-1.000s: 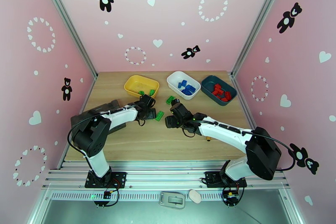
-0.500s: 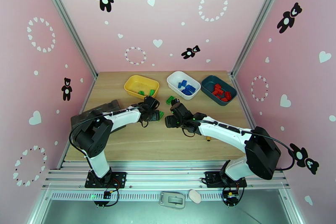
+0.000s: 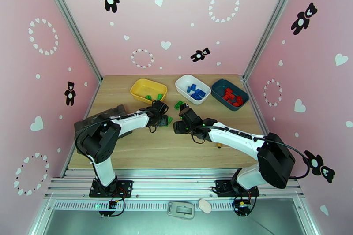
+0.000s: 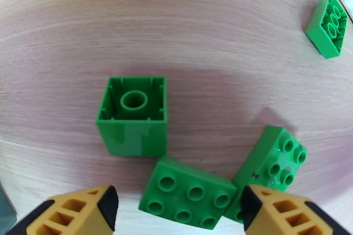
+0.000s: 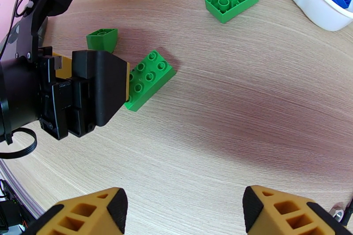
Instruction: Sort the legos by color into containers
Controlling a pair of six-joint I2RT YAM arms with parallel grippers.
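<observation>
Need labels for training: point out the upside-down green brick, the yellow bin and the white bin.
upside-down green brick (image 4: 132,114), left wrist view, hollow underside.
yellow bin (image 3: 144,87), top view, partly bare floor.
white bin (image 3: 184,80), top view, partly bare floor.

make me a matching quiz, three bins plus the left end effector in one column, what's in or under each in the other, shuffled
Column one
1. yellow bin
2. white bin
3. teal bin
4. left end effector

Column two
a. holds red bricks
b. open above loose green bricks on the table
c. holds blue bricks
d. holds a few green bricks

Pairs: 1-d, 2-c, 3-a, 4-b
</observation>
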